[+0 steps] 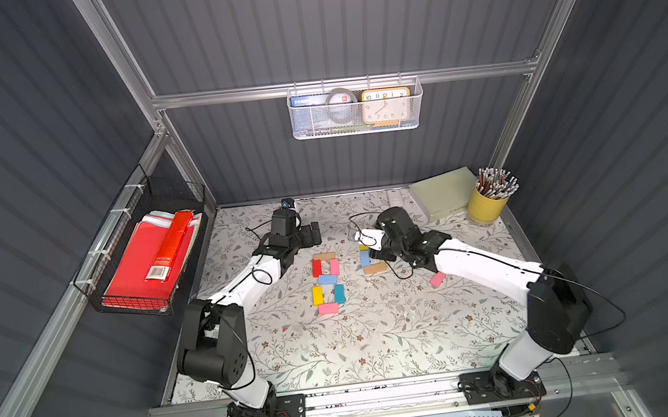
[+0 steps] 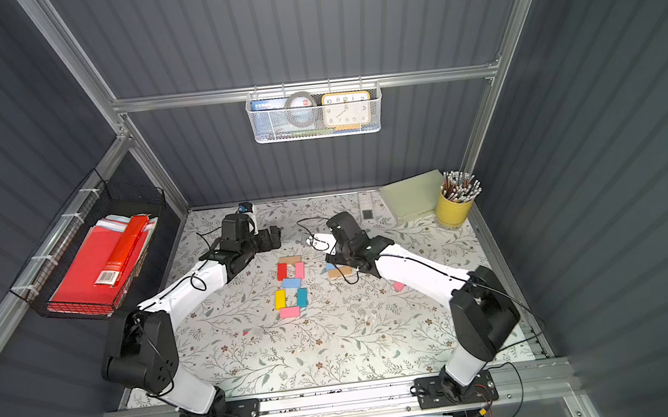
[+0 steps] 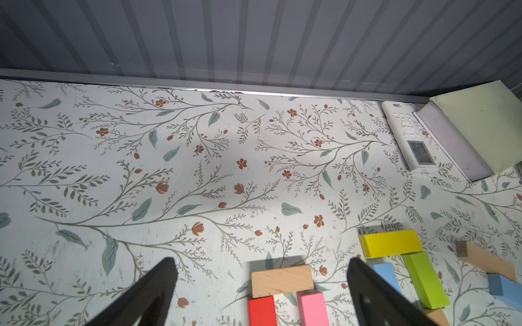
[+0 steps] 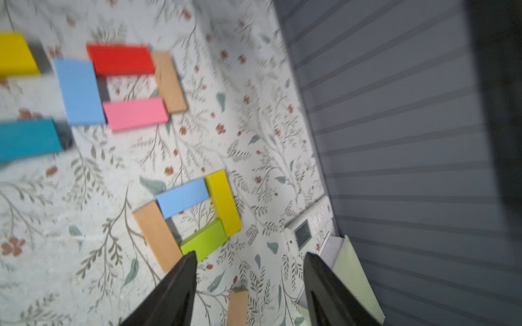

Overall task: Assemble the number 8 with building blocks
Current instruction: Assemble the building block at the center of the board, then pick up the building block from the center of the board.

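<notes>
Left gripper [image 3: 261, 262] hovers over floral table [image 1: 378, 339], jaws spread wide, empty, at far end of number 8 [image 1: 327, 279]. Right gripper [image 4: 250, 255]: jaws apart, nothing gripped, above spare building blocks [image 4: 182, 199]. Number 8 lies mid-table between arms: seven flat blocks, two stacked loops, tan at top, pink at base. Spare blocks on right arm's side form small square loop: yellow, light blue, tan, green. Lone pink block [image 1: 437, 279] lies beside right arm.

The 8 [image 1: 327, 279] lies before me: seven flat blocks [image 1: 316, 268] in two stacked loops, tan on top, pink at the base. To my right, a square [image 4: 223, 203] of blue, yellow, green and tan; farther right, a lone pink block [image 1: 437, 279].
</notes>
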`<state>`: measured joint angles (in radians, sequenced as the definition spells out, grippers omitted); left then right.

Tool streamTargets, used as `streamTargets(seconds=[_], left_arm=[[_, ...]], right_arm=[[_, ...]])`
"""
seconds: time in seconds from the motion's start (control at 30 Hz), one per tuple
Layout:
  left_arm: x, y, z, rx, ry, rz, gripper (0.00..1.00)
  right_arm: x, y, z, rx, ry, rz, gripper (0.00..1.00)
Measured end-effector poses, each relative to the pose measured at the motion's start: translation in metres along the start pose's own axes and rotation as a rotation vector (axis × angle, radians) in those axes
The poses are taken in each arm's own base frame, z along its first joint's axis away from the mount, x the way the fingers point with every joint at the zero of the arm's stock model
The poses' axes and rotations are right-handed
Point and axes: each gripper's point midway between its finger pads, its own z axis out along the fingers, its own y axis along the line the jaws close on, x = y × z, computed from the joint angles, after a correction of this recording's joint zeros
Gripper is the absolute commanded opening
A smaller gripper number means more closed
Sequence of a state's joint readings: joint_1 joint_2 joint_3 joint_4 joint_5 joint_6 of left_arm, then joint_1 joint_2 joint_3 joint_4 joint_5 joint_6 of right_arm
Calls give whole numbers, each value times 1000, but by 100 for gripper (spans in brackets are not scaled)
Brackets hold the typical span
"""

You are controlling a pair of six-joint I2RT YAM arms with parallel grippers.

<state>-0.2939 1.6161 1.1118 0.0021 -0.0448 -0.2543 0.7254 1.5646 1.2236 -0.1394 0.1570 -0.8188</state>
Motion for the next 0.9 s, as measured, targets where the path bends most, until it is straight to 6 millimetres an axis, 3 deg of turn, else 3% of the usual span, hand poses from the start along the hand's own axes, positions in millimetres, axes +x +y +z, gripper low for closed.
streamTargets(seconds=[0.03,0.1,0.17,0.3,0.37,0.63,0.8,0.9], left_arm=[[0,0,0,0,0,0,98],[0,-1,0,4,0,0,98],[1,-1,-1,8,0,0,98],[-2,-3,-4,16,-10,0,98],[-5,-4,-5,23,-20,-1,98],[-8,-6,-5,32,-31,-1,98],[-7,-12,-6,53,-27,7,98],[-5,-28,-7,95,-26,32,98]], right_arm=[[-6,-10,-8,27,-37,48,99],[-8,-26,-20,55,-87,169,99],[2,-43,-24,63,-112,323,99],[48,-74,-20,30,-108,628,99],[74,-80,-14,26,-63,738,97],[152,-39,19,-9,232,878,92],[199,-19,18,-10,394,912,91],[221,-14,12,-8,452,940,91]])
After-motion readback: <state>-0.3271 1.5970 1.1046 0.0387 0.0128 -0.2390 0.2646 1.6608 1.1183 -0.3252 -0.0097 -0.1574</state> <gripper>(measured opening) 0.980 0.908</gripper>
